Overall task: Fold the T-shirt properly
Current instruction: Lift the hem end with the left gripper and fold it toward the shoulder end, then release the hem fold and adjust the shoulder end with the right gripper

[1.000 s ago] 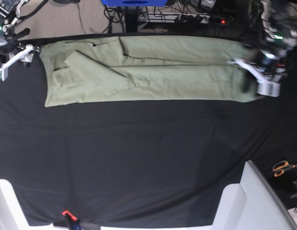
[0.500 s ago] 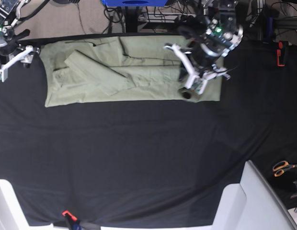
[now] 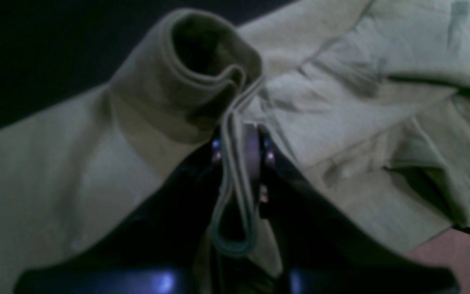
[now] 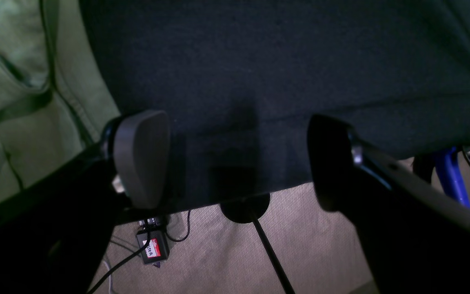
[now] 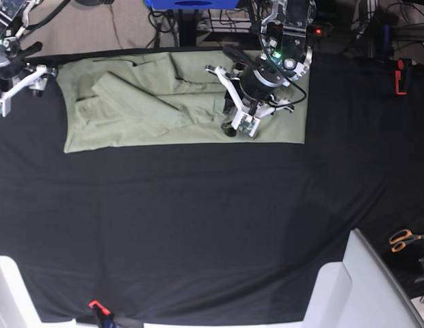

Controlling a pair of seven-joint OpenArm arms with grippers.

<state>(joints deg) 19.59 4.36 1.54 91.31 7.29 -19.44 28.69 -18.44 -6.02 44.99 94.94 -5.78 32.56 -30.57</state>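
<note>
The pale green T-shirt [image 5: 143, 109] lies along the far edge of the table on the black cloth [image 5: 198, 219]. Its right end is folded back over its middle. My left gripper [image 5: 234, 121] is over the shirt's middle and is shut on a doubled edge of the shirt. In the left wrist view the gripper [image 3: 239, 155] pinches this edge and the cloth [image 3: 186, 81] curls into a loop just past the fingertips. My right gripper [image 5: 20, 85] is open and empty just left of the shirt's left end. In the right wrist view the gripper [image 4: 235, 163] hangs over the black cloth, with the shirt [image 4: 14, 81] to its left.
Orange-handled scissors [image 5: 405, 239] lie at the right edge. White blocks [image 5: 362, 287] stand at the front right. A red clamp [image 5: 96, 305] holds the cloth's front edge and another red clamp [image 5: 401, 75] the right side. Cables and a blue stand [image 5: 191, 3] lie behind the table.
My left gripper has moved left across the table with the shirt's right end, folding it back over the middle. The shirt's right edge has moved in. My right arm has not moved.
</note>
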